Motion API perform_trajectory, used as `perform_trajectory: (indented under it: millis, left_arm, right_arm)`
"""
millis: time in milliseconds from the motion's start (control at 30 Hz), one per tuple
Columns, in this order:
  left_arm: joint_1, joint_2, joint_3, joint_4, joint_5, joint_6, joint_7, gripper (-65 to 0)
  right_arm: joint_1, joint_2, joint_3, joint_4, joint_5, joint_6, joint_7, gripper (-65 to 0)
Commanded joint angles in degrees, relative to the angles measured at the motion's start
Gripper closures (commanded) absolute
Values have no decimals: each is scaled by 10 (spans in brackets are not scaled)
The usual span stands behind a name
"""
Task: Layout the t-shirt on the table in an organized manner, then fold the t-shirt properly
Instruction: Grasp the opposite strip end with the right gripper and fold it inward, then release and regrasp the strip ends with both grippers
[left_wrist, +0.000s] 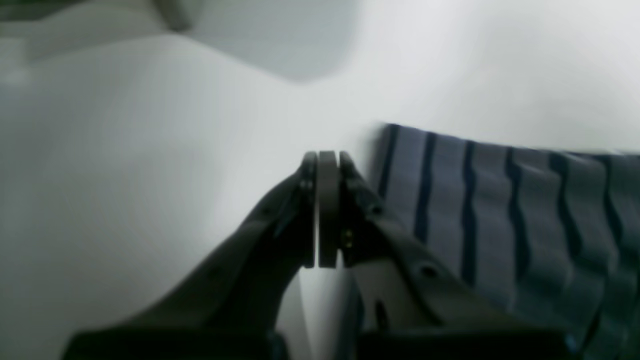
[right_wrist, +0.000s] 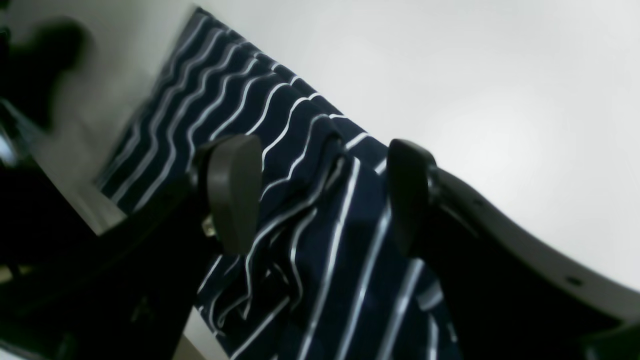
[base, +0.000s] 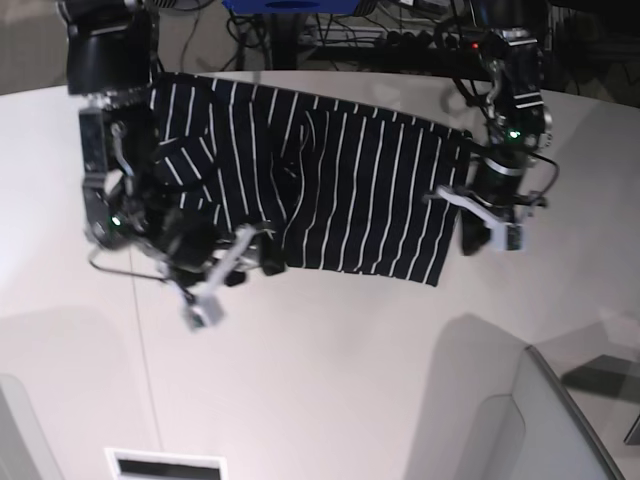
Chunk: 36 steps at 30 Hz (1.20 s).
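Note:
The t-shirt (base: 340, 180), dark navy with thin white stripes, lies spread across the far half of the white table (base: 350, 360). My right gripper (base: 258, 255) is over the middle of its near edge. In the right wrist view that gripper (right_wrist: 322, 195) is open, its two fingers (right_wrist: 235, 192) straddling a bunched fold of the t-shirt (right_wrist: 320, 260) without pinching it. My left gripper (base: 472, 240) sits just off the shirt's right edge. In the left wrist view it (left_wrist: 327, 160) is shut with nothing between its pads, over bare table (left_wrist: 125, 175), and the striped t-shirt (left_wrist: 500, 200) lies beside it.
Cables and dark equipment (base: 350, 30) run along behind the table's far edge. A grey seat back (base: 540, 420) stands at the near right, and a white vent (base: 165, 465) shows at the bottom left.

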Motion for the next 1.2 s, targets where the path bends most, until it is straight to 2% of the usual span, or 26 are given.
perform_trajectory:
  millis: [0, 100, 267, 333, 433, 500, 567, 700, 833, 933, 1067, 1167]
  left_arm:
    - [-2, -7, 19, 14, -22, -3, -10, 0]
    - [1, -16, 71, 3, -39, -3, -7, 0]
    - [18, -18, 88, -7, -4, -3, -8, 0]
    - [29, -18, 88, -6, 22, -3, -8, 0]
    - [36, -19, 88, -6, 56, -3, -9, 0]
    - [36, -19, 88, -7, 73, -3, -7, 0]
    - [37, -19, 88, -10, 78, -3, -7, 0]
    - [54, -23, 87, -9, 79, -3, -7, 0]
    - [68, -27, 87, -12, 76, -3, -7, 0]
    - [80, -31, 86, -3, 76, -2, -11, 0]
    - [81, -32, 67, 30, 76, -2, -9, 0]
    - [80, -29, 32, 59, 76, -2, -7, 0]
  right_arm:
    - [-11, 6, 38, 24, 3, 0, 7, -381]
    - [-51, 6, 136, 48, 3, 2, 2, -395]
    - [-95, 10, 269, 47, 3, 4, 1, -519]
    - [-105, 10, 304, 37, 3, 34, -17, -551]
    - [-105, 16, 353, 8, 3, 107, -67, -575]
    - [-97, 19, 386, -24, 3, 148, -81, -576]
    - [-93, 23, 407, -60, 3, 151, -82, -576]
    - [-93, 46, 402, -111, 3, 151, -82, -578]
    - [-97, 43, 378, -114, 3, 151, -84, -578]
    - [-97, 39, 352, -114, 8, 151, -113, -578]
    - [-100, 31, 338, -115, 76, 151, -128, -573]
    - [-102, 31, 314, -118, 91, 151, -124, -573]
